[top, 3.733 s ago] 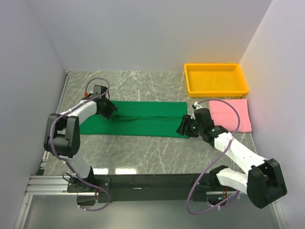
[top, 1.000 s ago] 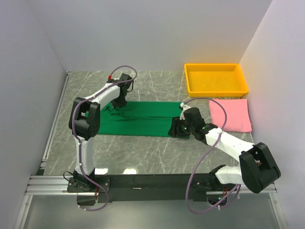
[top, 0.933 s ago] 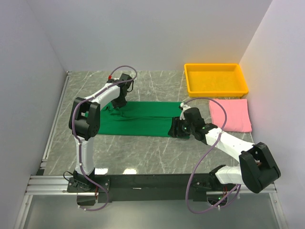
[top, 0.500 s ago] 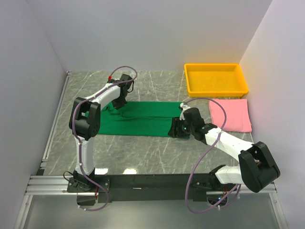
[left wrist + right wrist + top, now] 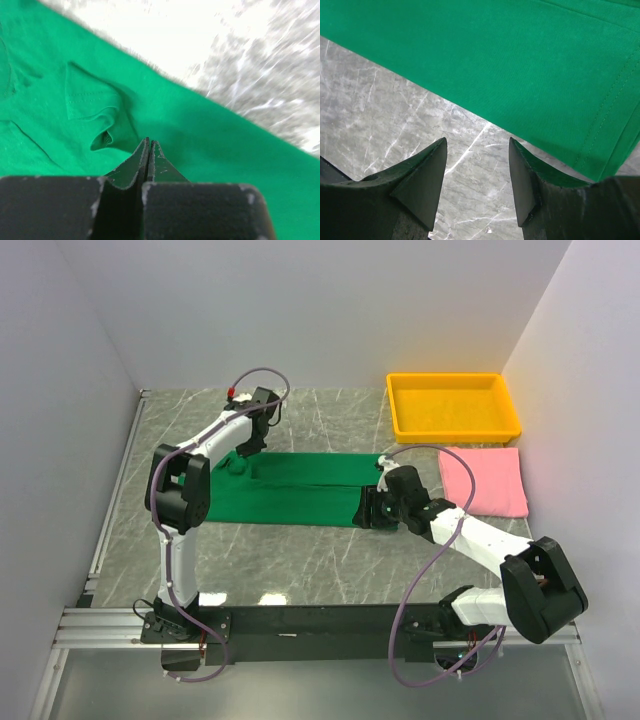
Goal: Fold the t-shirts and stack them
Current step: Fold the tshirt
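Note:
The green t-shirt [image 5: 300, 490] lies spread flat across the middle of the table. My left gripper [image 5: 240, 453] is at its far left corner. In the left wrist view the jaws [image 5: 148, 141] are pressed together on the green cloth [image 5: 225, 145], which puckers into a small fold [image 5: 106, 138] beside the tips. My right gripper [image 5: 368, 508] is open at the shirt's near right corner. In the right wrist view it [image 5: 477, 142] has bare marble between its fingers and the hemmed edge [image 5: 600, 125] by the right finger. The folded pink t-shirt [image 5: 485, 481] lies to the right.
A yellow tray [image 5: 455, 432] stands at the back right, just behind the pink t-shirt. White walls close in the table on the left, back and right. The marble tabletop [image 5: 300, 560] shows in front of the green shirt.
My left gripper has gone from partly open to shut on the shirt's far left corner and has drawn back a little, bunching the cloth. The right arm has hardly moved.

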Controlling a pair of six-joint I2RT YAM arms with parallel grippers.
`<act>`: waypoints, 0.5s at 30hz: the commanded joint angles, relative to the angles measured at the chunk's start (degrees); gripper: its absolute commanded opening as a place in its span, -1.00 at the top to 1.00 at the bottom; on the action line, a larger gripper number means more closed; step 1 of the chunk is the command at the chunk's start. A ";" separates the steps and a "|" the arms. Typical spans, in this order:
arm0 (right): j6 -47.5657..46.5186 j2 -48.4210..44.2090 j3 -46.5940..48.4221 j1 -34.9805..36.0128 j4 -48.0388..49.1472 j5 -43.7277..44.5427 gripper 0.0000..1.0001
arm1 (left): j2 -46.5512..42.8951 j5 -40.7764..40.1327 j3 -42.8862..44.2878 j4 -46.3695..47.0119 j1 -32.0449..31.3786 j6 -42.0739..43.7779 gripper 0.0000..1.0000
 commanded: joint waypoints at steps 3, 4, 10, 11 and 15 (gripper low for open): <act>-0.79 -0.19 -0.81 0.36 1.51 0.77 -0.18 | -0.24 -2.92 3.31 2.18 -0.34 0.50 0.99; -0.71 -0.19 -0.81 0.36 1.51 0.77 -0.18 | -0.06 -2.83 3.32 2.44 -0.34 0.59 0.99; -0.79 0.33 -0.73 0.36 1.51 0.51 -0.18 | 1.70 -1.51 2.79 5.16 -1.31 2.87 0.97; -0.71 0.51 -0.73 0.36 1.60 0.51 -0.18 | 2.13 -1.51 2.61 5.69 -1.66 3.14 0.96; -0.62 1.03 -0.81 0.36 1.60 0.42 -0.18 | 2.93 -1.51 2.09 7.98 -2.28 4.28 0.96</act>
